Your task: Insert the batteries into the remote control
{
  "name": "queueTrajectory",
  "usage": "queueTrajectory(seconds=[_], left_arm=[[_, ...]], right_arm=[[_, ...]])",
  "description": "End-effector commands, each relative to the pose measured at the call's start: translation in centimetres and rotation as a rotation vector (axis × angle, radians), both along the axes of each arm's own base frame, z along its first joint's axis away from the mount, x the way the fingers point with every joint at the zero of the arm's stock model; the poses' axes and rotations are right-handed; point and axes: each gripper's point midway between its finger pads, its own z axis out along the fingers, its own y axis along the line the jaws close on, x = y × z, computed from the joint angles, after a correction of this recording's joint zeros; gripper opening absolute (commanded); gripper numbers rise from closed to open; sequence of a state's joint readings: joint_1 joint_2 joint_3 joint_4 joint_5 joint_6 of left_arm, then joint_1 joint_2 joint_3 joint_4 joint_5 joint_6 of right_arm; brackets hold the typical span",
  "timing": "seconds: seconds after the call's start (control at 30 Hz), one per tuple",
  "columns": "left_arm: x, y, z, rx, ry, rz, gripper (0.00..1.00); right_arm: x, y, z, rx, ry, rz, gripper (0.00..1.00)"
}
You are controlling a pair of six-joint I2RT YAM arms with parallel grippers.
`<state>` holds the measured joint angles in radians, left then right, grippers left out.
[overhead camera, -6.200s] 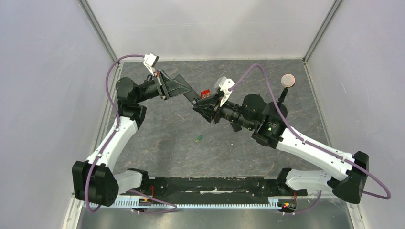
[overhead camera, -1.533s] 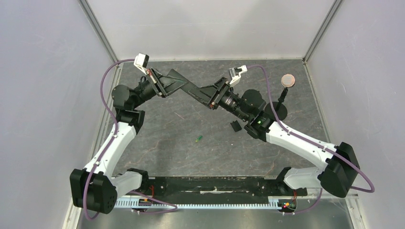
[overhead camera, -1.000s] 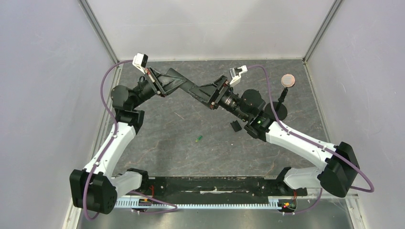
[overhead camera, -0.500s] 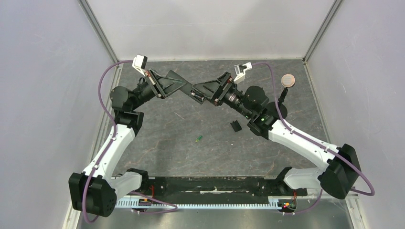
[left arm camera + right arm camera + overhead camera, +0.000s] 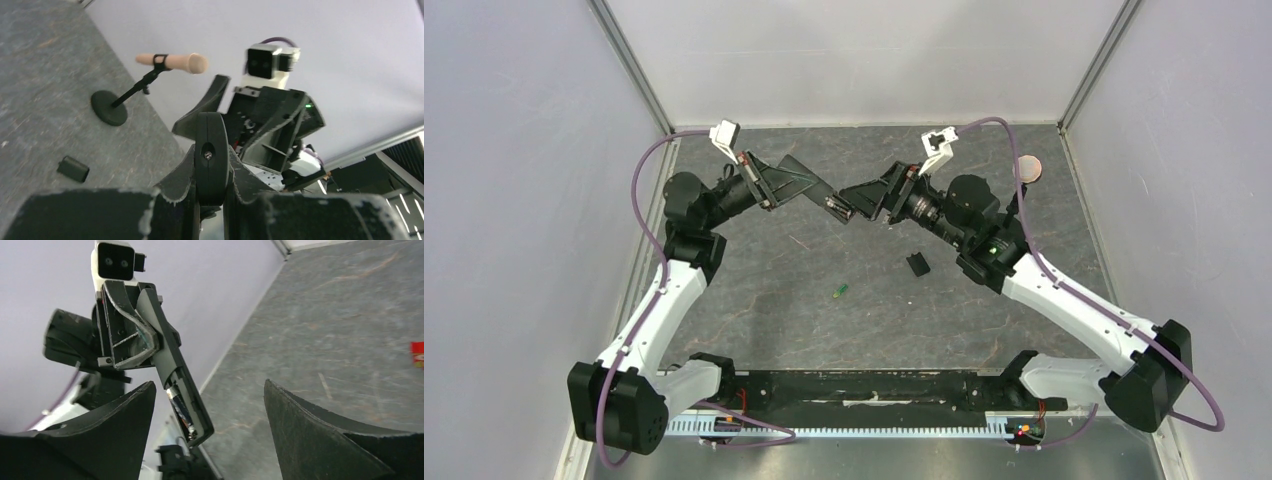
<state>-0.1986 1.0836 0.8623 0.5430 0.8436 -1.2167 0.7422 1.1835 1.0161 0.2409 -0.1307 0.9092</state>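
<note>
While the left gripper [image 5: 796, 186] clamps one end of the remote control [image 5: 174, 364] above the table [image 5: 754, 300], the right gripper [image 5: 856, 197] is spread wide and empty near its free end. A dark battery [image 5: 179, 406] sits in the remote's uncovered compartment; the green battery [image 5: 839, 291] lies on the table, well apart.

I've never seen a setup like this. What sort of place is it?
Probably a robotics lab test cell. A white-and-black left robot arm and a matching right robot arm are mounted at the near edge of a grey stone-patterned table, boxed in by plain pale walls on metal frame posts.
</note>
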Motion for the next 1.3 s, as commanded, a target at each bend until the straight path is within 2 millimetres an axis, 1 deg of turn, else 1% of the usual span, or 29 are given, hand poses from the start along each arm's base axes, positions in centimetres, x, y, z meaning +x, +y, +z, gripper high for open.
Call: queueTrajectory(seconds=[0.0,0.13,0.3,0.43,0.5,0.63,0.67,0.73,0.9,1.03,1.17,1.27], left_arm=[[1.3,0.4,-2.7,0.146,0.032,0.074,0.02],[2.7,0.8,-7.1,0.247,0.158,0.110,0.02],[3.6,0.8,-11.5,0.335,0.272,0.096,0.02],[4.2,0.8,-13.8,0.396,0.309,0.080,0.02],[4.5,0.9,-14.8,0.423,0.335,0.074,0.02],[4.8,0.6,-16.3,0.442,0.374,0.038,0.02],[4.9,0.5,-16.5,0.445,0.375,0.026,0.02],[5.0,0.4,-16.8,0.454,0.380,0.009,0.02],[5.3,0.1,-17.3,0.471,0.377,-0.022,0.02],[5.5,-0.2,-17.4,0.468,0.374,-0.051,0.02],[5.6,-0.3,-17.5,0.474,0.357,-0.078,0.02],[5.6,-0.3,-17.8,0.490,0.350,-0.092,0.02]], right_arm=[[1.3,-0.9,-0.6,-0.247,-0.153,-0.046,0.81],[1.8,-0.9,-3.1,-0.367,-0.190,-0.029,0.81],[1.9,0.5,-7.5,-0.512,-0.253,0.089,0.74],[2.1,1.5,-11.3,-0.620,-0.288,0.169,0.68],[2.2,2.1,-12.8,-0.651,-0.294,0.208,0.65],[1.5,3.5,-15.1,-0.671,-0.315,0.304,0.60],[1.3,3.8,-15.7,-0.675,-0.318,0.328,0.56],[1.1,4.3,-16.3,-0.678,-0.325,0.364,0.52],[0.9,5.0,-17.6,-0.689,-0.323,0.411,0.48],[1.5,5.0,-18.8,-0.714,-0.303,0.399,0.39],[2.0,5.1,-19.1,-0.720,-0.300,0.385,0.34],[2.4,5.2,-18.8,-0.719,-0.306,0.369,0.30]])
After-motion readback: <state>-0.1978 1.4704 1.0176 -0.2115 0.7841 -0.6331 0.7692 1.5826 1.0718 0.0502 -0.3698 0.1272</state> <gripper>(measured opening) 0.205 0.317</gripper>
